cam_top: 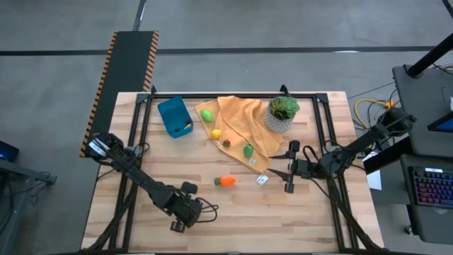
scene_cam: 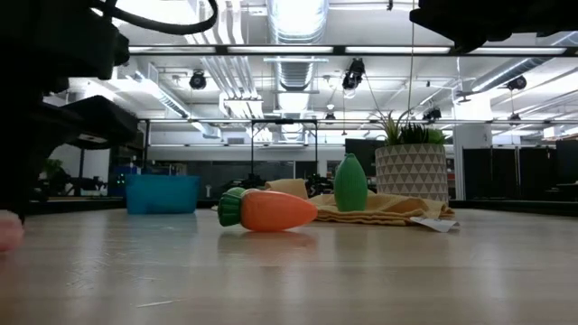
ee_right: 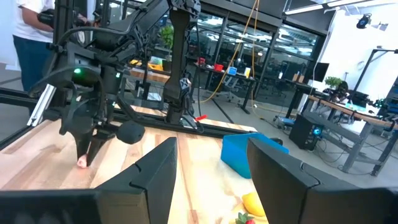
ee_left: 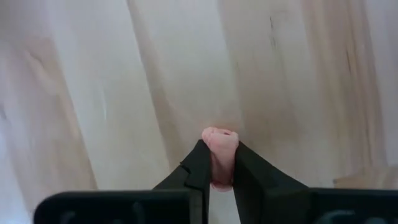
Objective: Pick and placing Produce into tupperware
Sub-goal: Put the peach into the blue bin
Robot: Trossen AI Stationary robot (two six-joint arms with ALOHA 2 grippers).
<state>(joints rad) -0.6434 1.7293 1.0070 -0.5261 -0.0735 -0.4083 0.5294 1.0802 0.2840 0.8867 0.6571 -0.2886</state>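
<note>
On my left wrist feed, the left gripper [ee_left: 219,163] is clenched on a small pink piece of produce [ee_left: 220,149], its long axis running along the fingers and its rounded end poking out past the tips toward the table [cam_top: 233,212]. From above, that gripper [cam_top: 178,225] sits at the near left part of the table, well away from the blue tupperware [cam_top: 175,116] near the far left edge.

My right gripper [cam_top: 289,170] hovers at mid-right with its fingers spread and nothing between them.

The toy carrot [cam_top: 226,181] lies flat on the bare wood, long axis left to right, leafy green end pointing left, orange tip toward the right gripper. More produce rests on the orange-yellow cloth [cam_top: 241,117] beside the potted plant [cam_top: 282,113].
</note>
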